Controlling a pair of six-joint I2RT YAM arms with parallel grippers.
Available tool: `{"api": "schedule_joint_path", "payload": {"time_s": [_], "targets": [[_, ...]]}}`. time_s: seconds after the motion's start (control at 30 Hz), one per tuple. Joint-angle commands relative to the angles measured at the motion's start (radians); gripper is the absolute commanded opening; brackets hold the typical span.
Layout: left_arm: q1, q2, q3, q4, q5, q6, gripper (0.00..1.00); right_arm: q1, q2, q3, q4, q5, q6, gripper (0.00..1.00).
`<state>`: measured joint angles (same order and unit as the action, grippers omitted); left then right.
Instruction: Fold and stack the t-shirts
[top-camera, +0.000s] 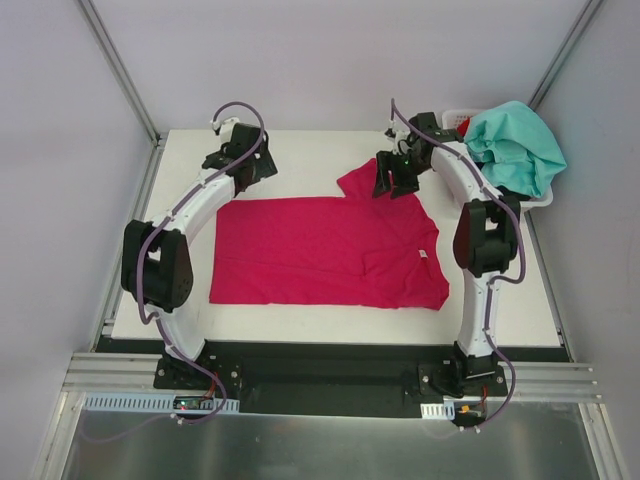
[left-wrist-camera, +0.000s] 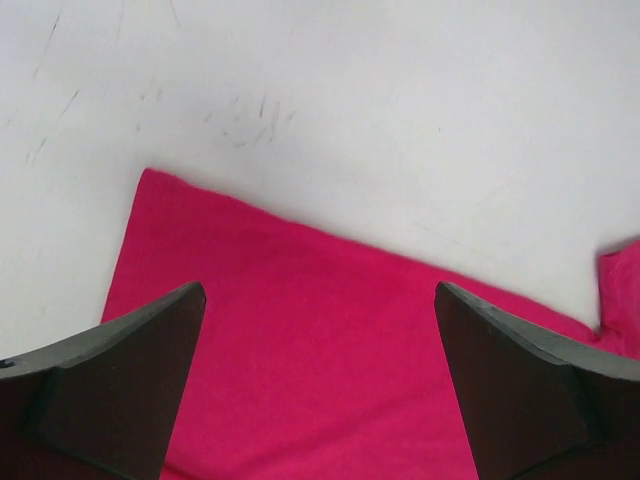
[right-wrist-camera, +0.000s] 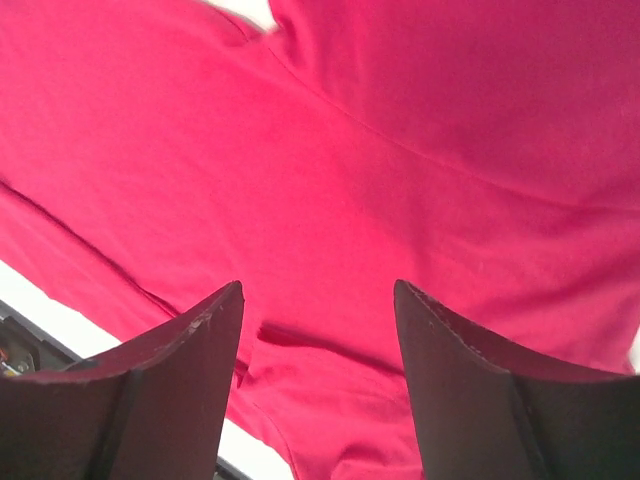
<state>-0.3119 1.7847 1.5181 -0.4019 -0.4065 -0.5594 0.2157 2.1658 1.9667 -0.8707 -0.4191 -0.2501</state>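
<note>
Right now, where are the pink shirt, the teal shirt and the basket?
pink t-shirt (top-camera: 310, 250): top view, middle of its body.
teal t-shirt (top-camera: 515, 145): top view, bunched middle.
white basket (top-camera: 535, 203): top view, near rim.

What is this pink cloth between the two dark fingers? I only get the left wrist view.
Observer: A magenta t-shirt, lying on the white table with its near side folded in; the top camera shows it whole.
Operator: Is it the only shirt?
Observer: No. A teal shirt is heaped in a white basket at the table's far right corner.
Operator: And the other arm?
Observer: The right gripper hovers over the magenta t-shirt's far sleeve, fingers apart, holding nothing.
</note>
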Motion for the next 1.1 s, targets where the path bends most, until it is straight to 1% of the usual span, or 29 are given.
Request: {"api": "schedule_joint_path", "payload": {"time_s": [0.0, 0.1, 0.13, 0.17, 0.2, 0.23, 0.33, 0.4, 0.5, 0.57, 0.6, 0.63, 0.67, 0.77, 0.8, 0.97, 1.07], "targets": [[0.023, -0.044, -0.075, 0.268, 0.008, 0.064, 0.99, 0.001, 0.021, 0.134, 0.118, -0.121, -0.075, 0.65], [0.028, -0.034, -0.094, 0.342, -0.017, 0.076, 0.99, -0.006, 0.077, 0.226, 0.134, -0.135, -0.098, 0.66], [0.028, -0.036, -0.107, 0.366, -0.038, 0.079, 0.99, -0.012, 0.091, 0.242, 0.153, -0.141, -0.103, 0.69], [0.03, -0.039, -0.122, 0.436, -0.048, 0.093, 0.99, -0.013, 0.103, 0.254, 0.165, -0.144, -0.107, 0.72], [0.03, -0.044, -0.153, 0.466, -0.055, 0.101, 0.99, -0.016, 0.114, 0.264, 0.183, -0.139, -0.115, 0.76], [0.031, -0.044, -0.162, 0.494, -0.063, 0.105, 0.99, -0.022, 0.126, 0.262, 0.223, -0.135, -0.118, 0.83], [0.04, -0.041, -0.174, 0.544, -0.077, 0.118, 0.99, -0.03, 0.159, 0.27, 0.286, -0.101, -0.12, 0.91], [0.05, -0.028, -0.177, 0.557, -0.087, 0.113, 0.99, -0.035, 0.192, 0.293, 0.294, -0.066, -0.109, 0.93], [0.057, -0.025, -0.229, 0.619, -0.106, 0.104, 0.99, -0.055, 0.244, 0.311, 0.337, -0.067, -0.077, 0.93], [0.062, -0.022, -0.251, 0.679, -0.104, 0.092, 0.99, -0.073, 0.265, 0.292, 0.398, -0.099, -0.013, 0.93], [0.063, -0.018, -0.257, 0.689, -0.1, 0.087, 0.99, -0.081, 0.273, 0.282, 0.427, -0.162, 0.009, 0.93], [0.063, -0.012, -0.257, 0.698, -0.098, 0.084, 0.99, -0.093, 0.279, 0.275, 0.476, -0.19, 0.029, 0.93], [0.065, 0.005, -0.254, 0.701, -0.1, 0.081, 0.99, -0.099, 0.293, 0.27, 0.495, -0.205, 0.067, 0.92], [0.066, 0.033, -0.24, 0.704, -0.095, 0.066, 0.99, -0.114, 0.312, 0.279, 0.53, -0.262, 0.101, 0.93], [0.068, 0.033, -0.246, 0.71, -0.092, 0.059, 0.99, -0.119, 0.316, 0.273, 0.538, -0.289, 0.106, 0.92], [0.091, 0.05, -0.279, 0.758, -0.045, -0.002, 0.99, -0.144, 0.35, 0.3, 0.575, -0.329, 0.115, 0.92], [0.097, 0.053, -0.294, 0.773, -0.031, -0.031, 0.99, -0.168, 0.385, 0.31, 0.66, -0.394, 0.222, 0.92]]}}
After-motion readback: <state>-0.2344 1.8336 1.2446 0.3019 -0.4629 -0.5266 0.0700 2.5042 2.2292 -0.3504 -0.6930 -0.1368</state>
